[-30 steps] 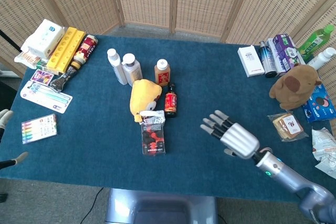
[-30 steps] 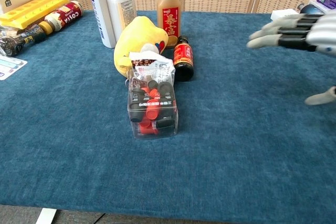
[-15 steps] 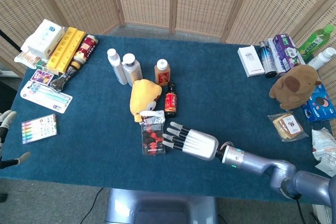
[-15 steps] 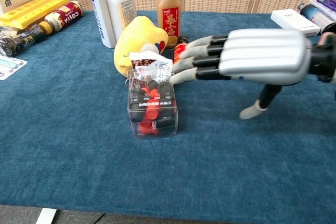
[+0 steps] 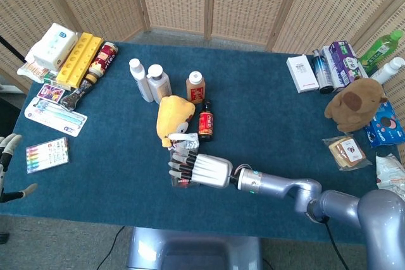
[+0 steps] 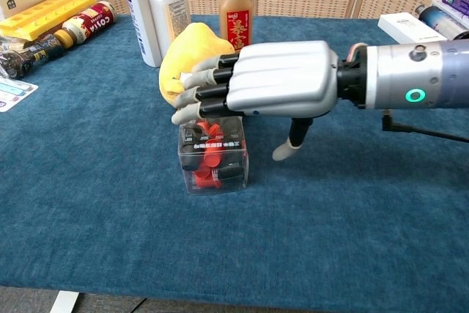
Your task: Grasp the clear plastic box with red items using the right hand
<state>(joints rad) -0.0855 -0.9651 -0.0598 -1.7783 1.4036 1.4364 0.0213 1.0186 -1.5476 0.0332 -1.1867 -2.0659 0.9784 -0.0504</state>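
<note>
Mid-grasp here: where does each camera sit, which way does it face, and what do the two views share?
Head view: high, looking down on the whole table; shows the right robot hand, its forearm, and the left robot hand at the edge.
Chest view: low, facing forward across the table; shows only the right robot hand.
Shared: right robot hand over the clear plastic box, yellow plush.

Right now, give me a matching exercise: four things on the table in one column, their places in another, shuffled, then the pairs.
Things:
1. right hand
2. yellow plush toy
3. brown plush toy
4. coloured marker pack

Places:
A. near the table's left edge
B. over the clear plastic box, fingers spread, not closed on it
C. near the table's right edge
D. just behind the clear plastic box

Pairs: 1-B, 2-D, 3-C, 4-A
</note>
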